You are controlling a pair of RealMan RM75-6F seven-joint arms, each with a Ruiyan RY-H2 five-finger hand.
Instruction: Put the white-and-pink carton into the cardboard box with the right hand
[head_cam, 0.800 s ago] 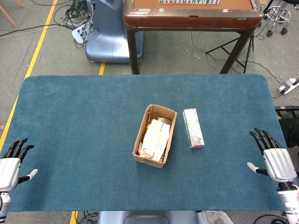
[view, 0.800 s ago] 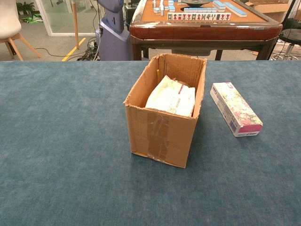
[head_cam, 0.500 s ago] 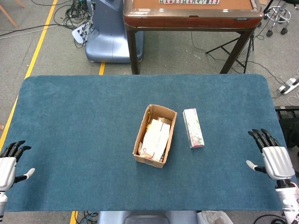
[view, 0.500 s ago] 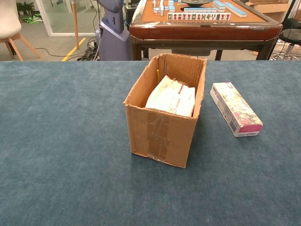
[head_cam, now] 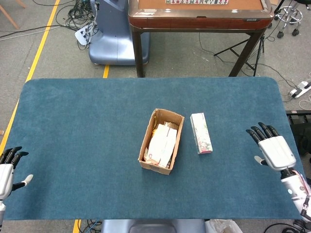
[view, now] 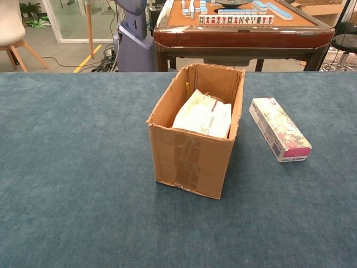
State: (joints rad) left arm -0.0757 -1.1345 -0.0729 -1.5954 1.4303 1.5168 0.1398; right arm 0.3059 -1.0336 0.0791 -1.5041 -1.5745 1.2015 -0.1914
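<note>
The white-and-pink carton lies flat on the blue table, just right of the cardboard box. The box stands open-topped in the middle and holds pale packets. My right hand hovers near the table's right edge, fingers spread and holding nothing, well right of the carton. My left hand sits at the far left front corner, fingers apart and empty. Neither hand shows in the chest view.
The blue felt table spans the view. Behind it stand a wooden mahjong table and a blue-grey robot base. Cables lie on the floor at the back left.
My right hand has moved up and slightly left toward the carton. My left hand has barely moved. Carton and box are unmoved.
</note>
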